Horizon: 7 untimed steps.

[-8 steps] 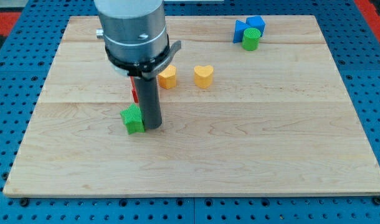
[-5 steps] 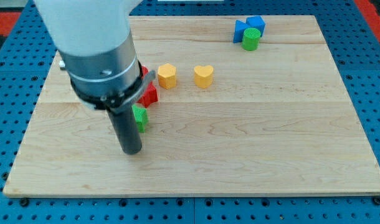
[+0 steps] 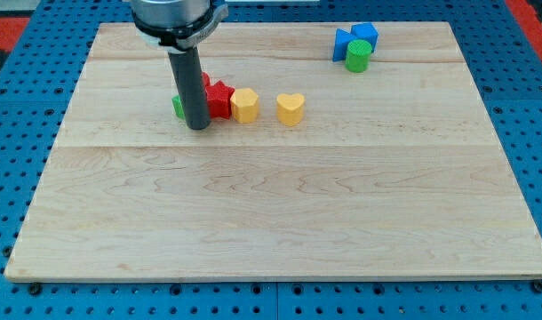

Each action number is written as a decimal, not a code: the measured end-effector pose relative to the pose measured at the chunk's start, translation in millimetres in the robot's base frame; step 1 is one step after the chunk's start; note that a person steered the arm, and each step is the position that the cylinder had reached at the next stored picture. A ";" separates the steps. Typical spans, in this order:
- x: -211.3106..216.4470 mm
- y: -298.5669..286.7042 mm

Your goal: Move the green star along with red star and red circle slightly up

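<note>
Two red blocks — a red star (image 3: 219, 99) and a red piece (image 3: 204, 82) mostly hidden behind the rod — crowd my tip (image 3: 198, 127) on the worktop (image 3: 280, 204). The green star (image 3: 178, 107) peeks out at the rod's left. There are no fingers — nothing is held.

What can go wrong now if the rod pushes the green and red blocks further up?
My tip hides most of the green block, so a push could slip off it. The red star touches the yellow block, which may get dragged along. The other red block is barely visible behind the rod.
</note>
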<state>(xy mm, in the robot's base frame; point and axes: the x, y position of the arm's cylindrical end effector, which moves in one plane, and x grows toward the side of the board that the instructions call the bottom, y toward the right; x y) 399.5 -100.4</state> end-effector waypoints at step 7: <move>-95.1 -26.4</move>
<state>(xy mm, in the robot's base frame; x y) 304.4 -126.8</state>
